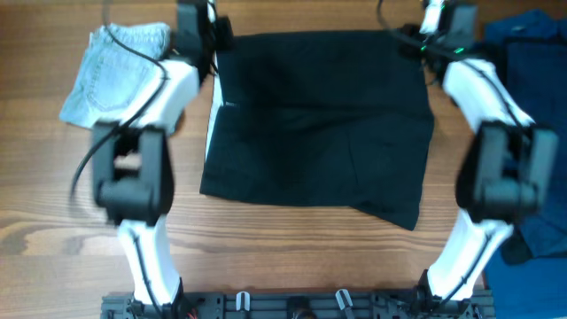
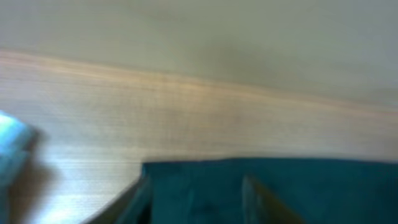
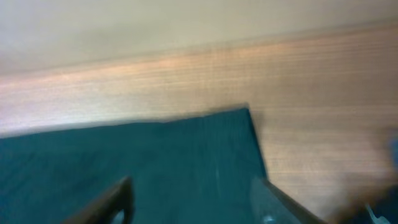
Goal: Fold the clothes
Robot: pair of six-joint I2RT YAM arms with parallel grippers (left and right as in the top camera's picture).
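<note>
Wood table (image 1: 292,257) carries everything. Black garment (image 1: 319,124) lies flat as a rough square, and I judge it needs further folds. Blue clothes pile (image 1: 545,80) waits unfolded just right of the black garment. 1 pale denim piece (image 1: 120,71), already folded, sits off its far left corner. Left gripper (image 1: 199,27) and right gripper (image 1: 434,27) hover at the black garment's 2 far corners, fingers spread apart and gripping nothing. The task looks less than halfway done.
</note>
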